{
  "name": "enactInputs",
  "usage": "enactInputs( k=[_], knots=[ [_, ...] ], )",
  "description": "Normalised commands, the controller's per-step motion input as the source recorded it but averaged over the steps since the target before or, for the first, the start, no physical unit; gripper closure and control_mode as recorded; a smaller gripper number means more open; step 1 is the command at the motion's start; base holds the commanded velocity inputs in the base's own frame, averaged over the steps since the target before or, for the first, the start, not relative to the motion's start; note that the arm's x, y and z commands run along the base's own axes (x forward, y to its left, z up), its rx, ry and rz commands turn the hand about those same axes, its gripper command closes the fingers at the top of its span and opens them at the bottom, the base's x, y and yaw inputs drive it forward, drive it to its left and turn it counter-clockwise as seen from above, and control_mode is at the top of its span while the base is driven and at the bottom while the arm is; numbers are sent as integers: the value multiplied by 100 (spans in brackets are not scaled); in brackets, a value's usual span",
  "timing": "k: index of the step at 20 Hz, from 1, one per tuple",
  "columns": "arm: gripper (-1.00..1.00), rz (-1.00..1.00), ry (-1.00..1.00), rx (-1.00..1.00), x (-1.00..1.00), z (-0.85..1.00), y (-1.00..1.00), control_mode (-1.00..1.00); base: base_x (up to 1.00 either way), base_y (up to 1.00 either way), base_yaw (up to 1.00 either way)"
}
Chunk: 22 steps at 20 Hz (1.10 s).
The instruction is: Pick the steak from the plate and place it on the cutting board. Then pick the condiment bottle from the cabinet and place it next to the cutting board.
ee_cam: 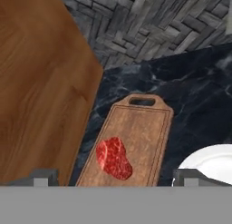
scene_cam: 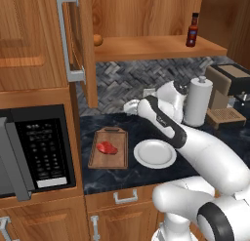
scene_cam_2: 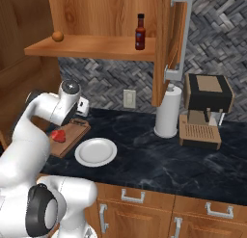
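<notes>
The red steak point(scene_cam: 106, 148) point(scene_cam_2: 59, 135) point(ee_cam: 114, 158) lies flat on the brown cutting board point(scene_cam: 117, 159) point(scene_cam_2: 74, 131) point(ee_cam: 142, 128). Right of the board the white plate point(scene_cam: 155, 153) point(scene_cam_2: 95, 152) point(ee_cam: 213, 159) stands bare on the dark counter. My gripper point(scene_cam_2: 83, 106) point(ee_cam: 117, 178) hovers above the board's handle end, open, with nothing between its fingertips point(ee_cam: 43, 177). Up in the open cabinet point(scene_cam: 146, 46) point(scene_cam_2: 96, 48), the condiment bottle point(scene_cam: 193, 30) point(scene_cam_2: 140, 33) stands upright on the shelf, far above the gripper.
The cabinet door point(scene_cam: 73, 40) point(scene_cam_2: 176, 39) hangs open over the counter. A black microwave point(scene_cam: 36, 147) sits left of the board. A white paper-towel roll point(scene_cam: 197, 101) point(scene_cam_2: 169, 112) and a coffee machine point(scene_cam_2: 207, 109) stand to the right. A small brown ball point(scene_cam: 97, 39) rests on the shelf.
</notes>
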Motion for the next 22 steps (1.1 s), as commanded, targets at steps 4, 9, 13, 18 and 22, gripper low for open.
enactInputs(
  k=[4,9,13,18,22],
  knots=[
    [-100,-11,0,25,3,1,-22,-100,0,0,0],
    [-100,-12,1,26,0,15,-30,-100,0,0,0],
    [-100,-15,0,27,-3,13,-31,-100,0,0,0],
    [-100,-17,3,29,-8,8,-24,-100,0,0,0],
    [-100,-17,5,29,-10,4,-10,-100,0,0,0]
  ],
)
